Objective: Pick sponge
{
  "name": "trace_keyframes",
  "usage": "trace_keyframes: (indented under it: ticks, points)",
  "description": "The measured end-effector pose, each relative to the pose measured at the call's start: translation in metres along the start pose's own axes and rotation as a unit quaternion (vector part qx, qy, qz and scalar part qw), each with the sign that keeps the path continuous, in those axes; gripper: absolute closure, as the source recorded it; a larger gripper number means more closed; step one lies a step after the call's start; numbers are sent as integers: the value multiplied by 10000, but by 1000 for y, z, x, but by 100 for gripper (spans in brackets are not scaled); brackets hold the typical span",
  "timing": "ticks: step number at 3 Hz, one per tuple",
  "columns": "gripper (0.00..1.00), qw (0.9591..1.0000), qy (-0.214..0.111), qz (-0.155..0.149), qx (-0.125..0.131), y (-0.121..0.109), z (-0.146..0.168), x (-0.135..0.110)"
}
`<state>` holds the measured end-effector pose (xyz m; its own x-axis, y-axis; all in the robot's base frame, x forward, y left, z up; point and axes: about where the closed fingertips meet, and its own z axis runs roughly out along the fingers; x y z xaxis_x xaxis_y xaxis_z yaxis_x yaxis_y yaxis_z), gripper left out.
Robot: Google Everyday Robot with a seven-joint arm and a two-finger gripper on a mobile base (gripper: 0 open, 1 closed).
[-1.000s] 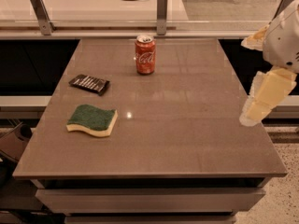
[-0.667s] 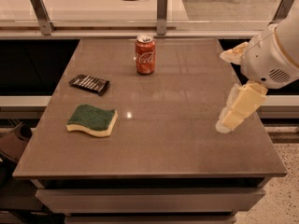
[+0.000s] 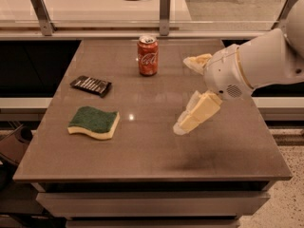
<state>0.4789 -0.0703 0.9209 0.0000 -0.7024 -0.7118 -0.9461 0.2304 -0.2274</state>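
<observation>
The sponge [image 3: 93, 122] lies flat on the left front part of the brown table [image 3: 142, 151], dark green top up over pale yellow foam. My gripper [image 3: 182, 94] hangs above the table's middle right, well to the right of the sponge and apart from it. Its two cream-yellow padded fingers [image 3: 198, 112] are spread wide and hold nothing. The white arm [image 3: 256, 63] reaches in from the right edge.
A red soda can [image 3: 147, 55] stands upright at the back middle of the table. A flat black ribbed rectangle [image 3: 90, 85] lies behind the sponge at the left. A rail with metal posts [image 3: 164, 6] runs behind the table.
The arm and gripper have moved left from the table's right edge to over its middle right. The sponge, can and black rectangle have not moved.
</observation>
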Motion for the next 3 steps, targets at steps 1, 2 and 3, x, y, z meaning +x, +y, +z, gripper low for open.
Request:
trace_keyframes:
  ticks: [1,2,3]
  points:
    - [0,9976,-678,13,-109,-5,43,-16]
    - [0,9916,-1232,114,-363,13,104,-40]
    - [0,9917,-1230,118,-362,14,106,-41]
